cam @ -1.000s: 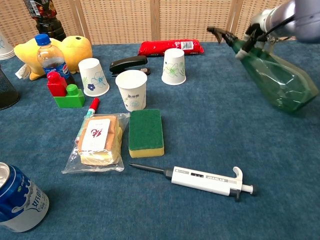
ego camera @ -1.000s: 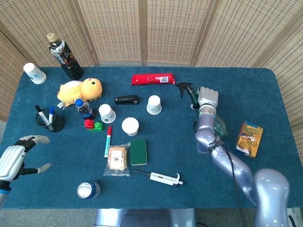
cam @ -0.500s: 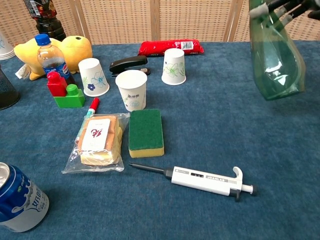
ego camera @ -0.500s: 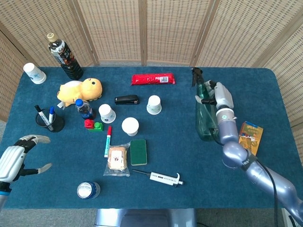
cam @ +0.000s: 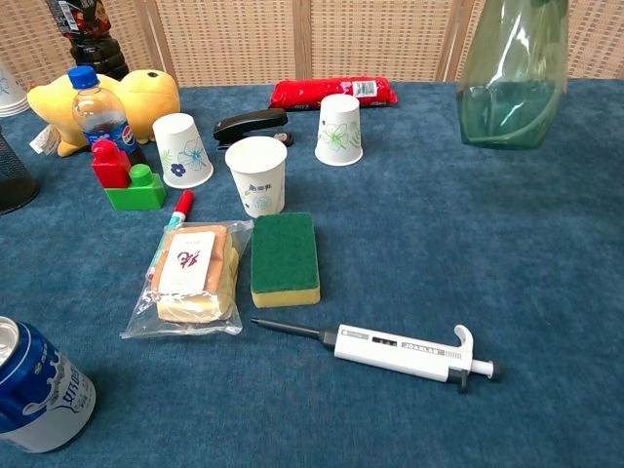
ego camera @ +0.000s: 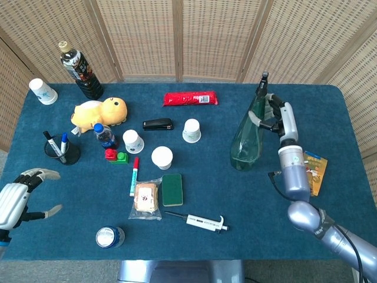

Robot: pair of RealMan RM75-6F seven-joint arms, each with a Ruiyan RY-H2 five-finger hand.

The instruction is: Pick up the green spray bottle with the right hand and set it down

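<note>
2 hands are in view. Right hand (ego camera: 281,121) grips the bottle (ego camera: 246,138) high up, at the neck just under the black sprayer head; the fingers themselves are largely hidden behind the neck, so the depth of the grasp cannot be confirmed. Bottle hangs below and to the left of that hand, near upright, slightly tilted. Whether its base touches the table (ego camera: 330,118) cannot be told from either view. Left hand (ego camera: 20,197) is released, fingers spread, grasping nothing, far from the work.

Risks, as judged from this state:

1. Tipping on release. The grip is high and the body is broad and heavy below it. If the hand lets go while the base is tilted or short of the cloth, the bottle is likely to rock and fall.
2. Soft surface. The blue cloth may give unevenly under the base, which adds to the rocking.
3. Snagging. Fingers sit close to the trigger and sprayer head; a withdrawal that catches either would drag the bottle over, or could discharge the little liquid visible in the bottom.
4. Collision with neighbours. The box (ego camera: 310,173) lies below the right hand, close to the wrist. The cup (ego camera: 191,130) stands well left of the bottle and is at risk only if the bottle falls that way.
</note>
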